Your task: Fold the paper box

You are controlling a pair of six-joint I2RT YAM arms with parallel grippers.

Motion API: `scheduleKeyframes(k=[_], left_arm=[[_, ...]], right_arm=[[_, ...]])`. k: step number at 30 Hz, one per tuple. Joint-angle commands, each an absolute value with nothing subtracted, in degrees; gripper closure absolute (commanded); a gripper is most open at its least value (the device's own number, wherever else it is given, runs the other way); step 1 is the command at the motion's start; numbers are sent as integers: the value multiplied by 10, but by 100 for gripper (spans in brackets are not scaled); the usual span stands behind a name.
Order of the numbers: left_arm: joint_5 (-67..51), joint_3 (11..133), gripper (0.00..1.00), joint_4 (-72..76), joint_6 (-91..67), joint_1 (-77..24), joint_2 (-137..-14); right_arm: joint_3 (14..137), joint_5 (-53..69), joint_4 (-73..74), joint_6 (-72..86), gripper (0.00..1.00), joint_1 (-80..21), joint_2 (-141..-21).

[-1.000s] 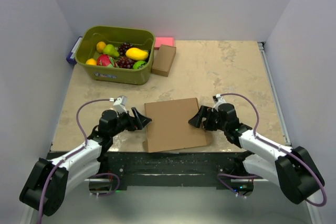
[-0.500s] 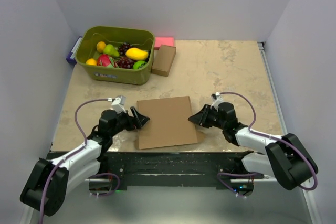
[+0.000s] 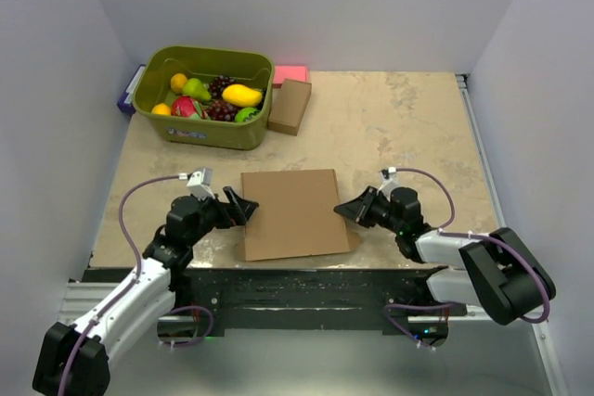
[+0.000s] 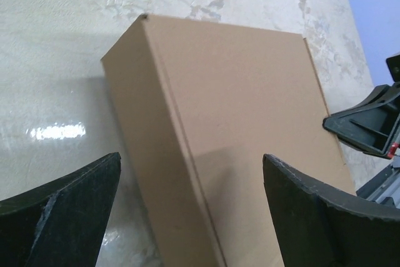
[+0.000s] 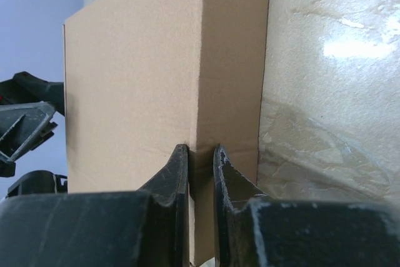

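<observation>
Paper box [image 3: 290, 215] in right hand [image 5: 200, 153]

Beige table [image 3: 408, 118]: paper box [image 3: 290, 213], green bin [image 3: 200, 133]

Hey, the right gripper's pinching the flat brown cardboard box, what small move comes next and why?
Probably ease the open left gripper forward onto the left edge of the flat brown cardboard box and close. The right gripper pinches its right edge, while the left one stands wide, facing the box and gripping nothing.
</observation>
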State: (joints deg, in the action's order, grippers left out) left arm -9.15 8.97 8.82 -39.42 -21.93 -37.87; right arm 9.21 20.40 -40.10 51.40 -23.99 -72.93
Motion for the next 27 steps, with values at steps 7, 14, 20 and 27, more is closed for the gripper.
scheduleKeyframes(k=[7,14,20,27], left_arm=[[-134,95,0,147,-435,-219,-408],[-162,76,0,191,-466,-216,-427],[-196,55,0,239,-497,-212,-446],[-192,45,0,229,-502,-205,-479]], right_arm=[[63,180,-272,504,100,-219,-721],[50,190,-283,513,100,-206,-715],[49,192,-273,510,100,-200,-706],[47,193,-272,511,100,-197,-700]])
